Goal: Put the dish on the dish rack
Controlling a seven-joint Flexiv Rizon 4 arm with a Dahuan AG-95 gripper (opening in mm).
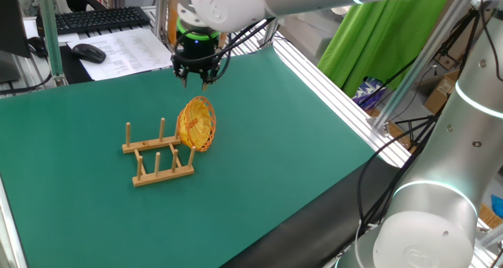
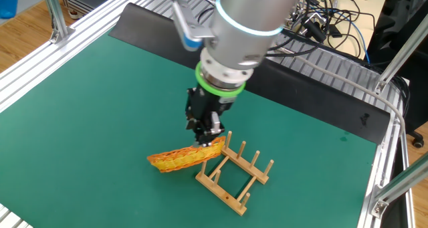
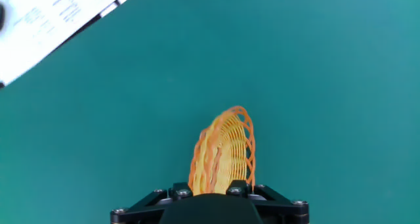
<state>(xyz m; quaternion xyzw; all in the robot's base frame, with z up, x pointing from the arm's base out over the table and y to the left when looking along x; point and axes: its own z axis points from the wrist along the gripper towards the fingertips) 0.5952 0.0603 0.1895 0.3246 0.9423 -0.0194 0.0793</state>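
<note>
Dish rack (image 2: 234,174) nearest, dish (image 2: 186,158) on edge, leaning against it, pincer (image 2: 206,136) grip unclear.

The light is bright and even in all three views and seems to come from above. On the green desk (image 1: 299,142) the shadows are soft and weak; a faint one lies beside the dish rack (image 1: 157,154) in one fixed view. The white arm shell shows mild glare, and the aluminium frame (image 2: 80,27) reflects light in the other fixed view. Both fixed views are sharp enough, with a little softness on the arm parts nearest the camera. In the hand view the dish (image 3: 224,150) is clear, but the paper (image 3: 52,27) at the top left corner is blurred and overexposed.
</note>
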